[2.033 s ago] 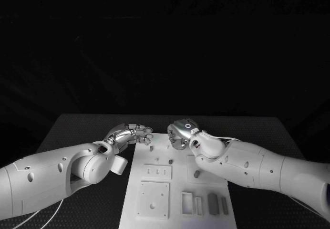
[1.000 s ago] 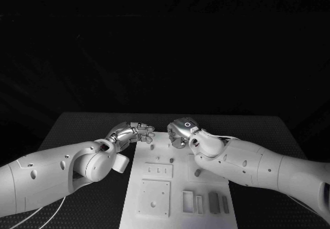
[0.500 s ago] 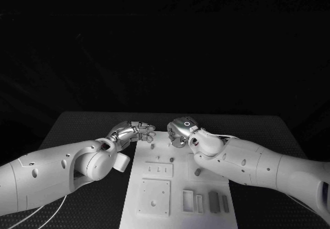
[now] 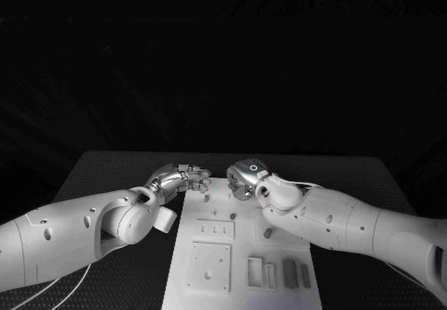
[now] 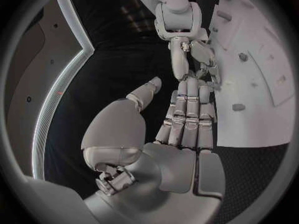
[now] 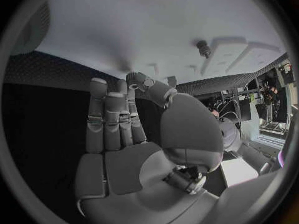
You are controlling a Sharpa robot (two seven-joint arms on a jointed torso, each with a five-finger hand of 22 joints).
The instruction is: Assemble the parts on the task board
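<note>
Left hand [image 4: 183,177] had barely moved at the far-left edge of the task board [image 4: 244,258] over the last two seconds; both hands hovered at the board's far end, near each other. Left fingers [image 5: 187,109] extended, grasping nothing; right fingers [image 6: 106,119] still mostly closed, just starting to open. Small parts [image 4: 289,274] sat in the near board slots. Probably repositioning, no part picked yet.
</note>
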